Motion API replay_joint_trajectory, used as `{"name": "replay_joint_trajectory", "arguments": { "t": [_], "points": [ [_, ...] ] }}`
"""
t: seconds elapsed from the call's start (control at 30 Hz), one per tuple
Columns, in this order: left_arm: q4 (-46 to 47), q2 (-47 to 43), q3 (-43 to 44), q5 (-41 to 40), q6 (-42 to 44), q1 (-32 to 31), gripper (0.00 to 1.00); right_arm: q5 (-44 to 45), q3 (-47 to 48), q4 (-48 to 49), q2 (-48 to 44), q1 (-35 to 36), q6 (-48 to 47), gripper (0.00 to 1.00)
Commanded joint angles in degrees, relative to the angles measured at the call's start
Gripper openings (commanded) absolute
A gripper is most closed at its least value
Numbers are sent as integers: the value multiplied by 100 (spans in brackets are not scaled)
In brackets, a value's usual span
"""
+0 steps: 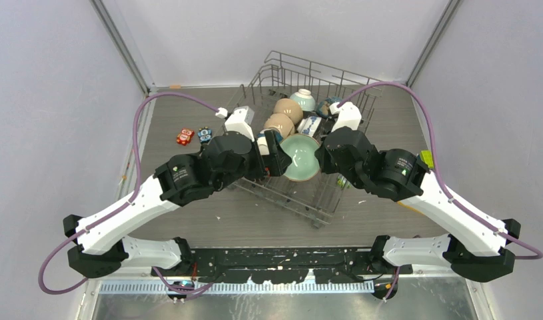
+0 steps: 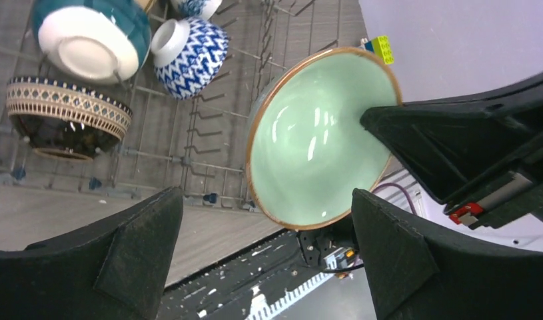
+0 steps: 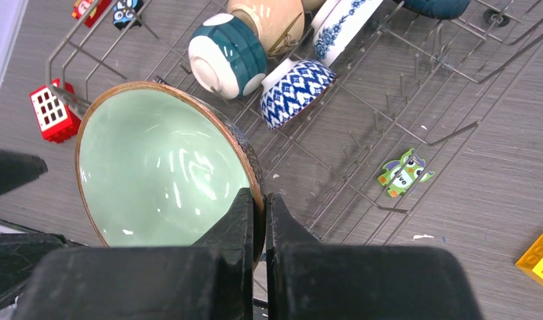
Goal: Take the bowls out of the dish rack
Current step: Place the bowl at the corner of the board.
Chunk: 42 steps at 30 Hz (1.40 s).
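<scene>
My right gripper (image 3: 260, 200) is shut on the rim of a mint green bowl (image 3: 162, 167) with a brown edge and holds it tilted over the near end of the dish rack (image 3: 415, 87). In the top view the bowl (image 1: 300, 157) hangs between the right gripper (image 1: 322, 159) and the left gripper (image 1: 275, 160). My left gripper (image 2: 265, 207) is wide open and empty, and the bowl (image 2: 318, 143) is just beyond its fingertips. Still in the rack are a teal-white bowl (image 3: 228, 57), a blue zigzag bowl (image 3: 295, 83), a tan bowl (image 3: 268, 20) and a dark brown patterned bowl (image 2: 65, 117).
A red block (image 3: 52, 113) lies on the table left of the rack. A green owl figure (image 3: 403, 173) lies under the rack wires. A yellow block (image 3: 538, 257) lies on the table at the right. The rack's raised wire sides (image 1: 288, 67) stand at the back.
</scene>
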Motion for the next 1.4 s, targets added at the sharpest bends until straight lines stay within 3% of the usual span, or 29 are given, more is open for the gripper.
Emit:
{"name": "replay_joint_trajectory", "arguments": {
  "t": [0.0, 0.27, 0.43, 0.57, 0.9, 1.1, 1.3, 1.37],
  "points": [
    [-296, -77, -161, -225, -1132, 123, 98, 131, -15, 731, -68, -109, 379, 1],
    [-295, -12, -200, -470, -865, 234, 94, -166, -123, 890, 40, -294, 533, 1],
    [-135, 96, -224, -272, -691, 417, 65, -320, -200, 1013, 47, -315, 619, 1],
    [-38, 193, -261, -40, -653, 572, 51, -403, -228, 1045, 69, -323, 659, 1],
    [129, 265, -353, 126, -556, 709, 38, -533, -286, 1112, 110, -324, 695, 1],
    [165, 313, -347, 201, -502, 719, 24, -524, -301, 1106, 93, -324, 698, 1],
    [243, 374, -395, 313, -492, 720, 23, -556, -322, 1113, 83, -322, 734, 1],
    [254, 388, -398, 334, -465, 719, 16, -572, -322, 1107, 88, -323, 735, 1]
  ]
}}
